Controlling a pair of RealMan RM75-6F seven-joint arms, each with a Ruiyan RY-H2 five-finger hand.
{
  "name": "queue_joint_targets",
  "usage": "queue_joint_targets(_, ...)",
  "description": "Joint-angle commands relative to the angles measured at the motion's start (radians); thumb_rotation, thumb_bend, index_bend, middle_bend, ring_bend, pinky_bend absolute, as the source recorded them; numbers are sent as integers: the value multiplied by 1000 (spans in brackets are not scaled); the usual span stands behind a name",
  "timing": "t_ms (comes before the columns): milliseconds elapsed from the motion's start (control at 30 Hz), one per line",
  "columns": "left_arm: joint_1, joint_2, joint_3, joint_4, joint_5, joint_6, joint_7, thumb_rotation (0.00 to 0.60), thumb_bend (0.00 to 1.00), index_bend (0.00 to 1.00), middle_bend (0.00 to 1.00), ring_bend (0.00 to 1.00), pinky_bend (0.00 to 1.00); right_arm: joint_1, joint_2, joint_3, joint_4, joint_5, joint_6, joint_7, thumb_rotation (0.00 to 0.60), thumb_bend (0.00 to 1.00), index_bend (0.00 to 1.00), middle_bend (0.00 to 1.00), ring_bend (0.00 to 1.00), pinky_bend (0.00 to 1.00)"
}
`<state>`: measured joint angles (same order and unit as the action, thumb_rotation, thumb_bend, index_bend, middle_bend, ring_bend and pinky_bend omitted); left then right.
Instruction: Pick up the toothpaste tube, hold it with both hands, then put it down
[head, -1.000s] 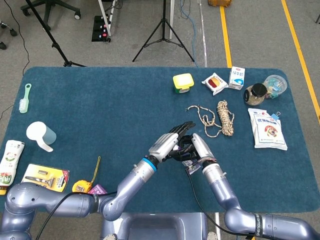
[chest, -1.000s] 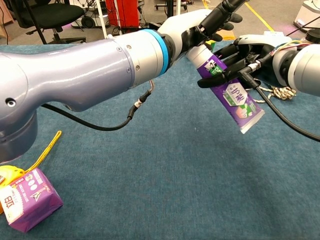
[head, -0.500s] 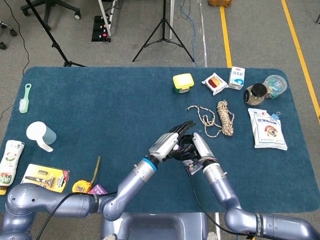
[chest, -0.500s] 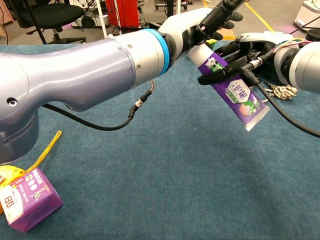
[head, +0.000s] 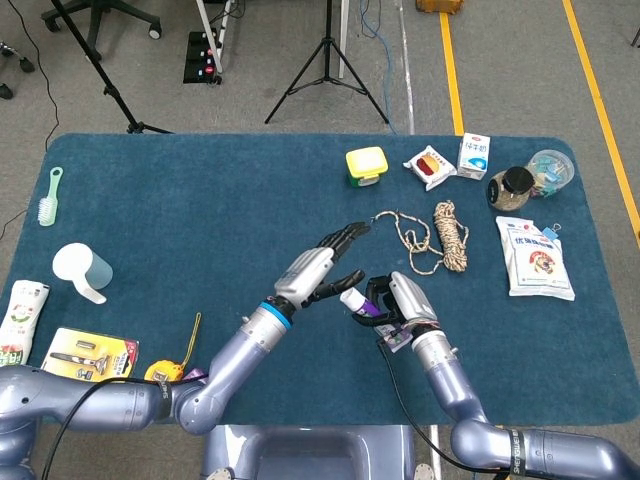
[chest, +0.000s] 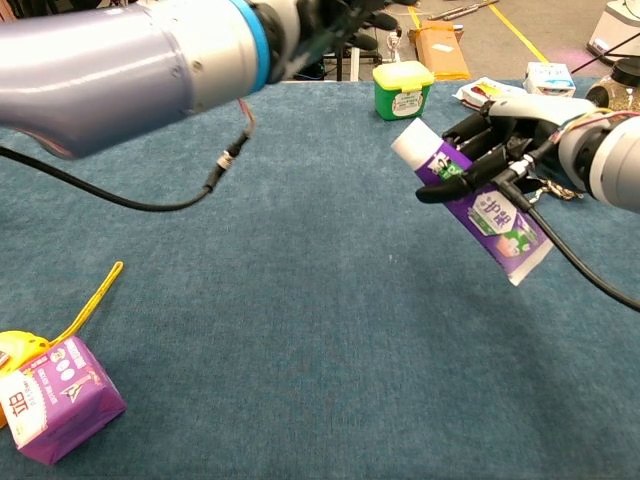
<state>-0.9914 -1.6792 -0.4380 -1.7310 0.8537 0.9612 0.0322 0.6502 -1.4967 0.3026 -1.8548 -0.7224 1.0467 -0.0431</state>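
Note:
The toothpaste tube (chest: 480, 203) is purple and white with a white cap, tilted in the air above the blue cloth; in the head view both its ends show. My right hand (head: 396, 300) (chest: 492, 148) grips it around the upper half, fingers wrapped over it. My left hand (head: 318, 267) is off the tube, up and to the left of it, with its fingers spread and nothing in them. In the chest view only the left forearm (chest: 150, 55) and dark fingers at the top edge show.
A coiled rope (head: 440, 238) lies just beyond the hands. A yellow-lidded green jar (head: 366, 165) (chest: 402, 88), snack packs, a jar and a white bag (head: 536, 257) sit at the back right. A purple packet (chest: 55, 397) and yellow tape measure lie near left.
My left hand has moved back from the tube and lifted away to the left, fingers spread. The right hand keeps the tube, which has shifted slightly right.

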Motion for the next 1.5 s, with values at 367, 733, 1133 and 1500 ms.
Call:
queue_joint_targets(367,145,241,91,-137,106,17,-20,0,0,0,0,0,0,30,-6,-133,116,-82,12,-224,600,533,689,849,876,911)
queue_joint_targets(733,268,442,188,-196,199,-18,-114,0,0,0,0,0,0,43,17,-196,168,-149,-59,-288,600,534,109,266,244,161)
queue_joint_targets(1133,393,564,268,-193,321,44,-175,0,0,0,0,0,0,-9,95,-168,99,-235,3,-208,600,534,144,201,178,147)
queue_joint_targets(1500,553,582,341,-142,349,302,15,129,0,0,0,0,0,-164,124,-170,205,-456,226,-14,600,533,591,501,467,491)
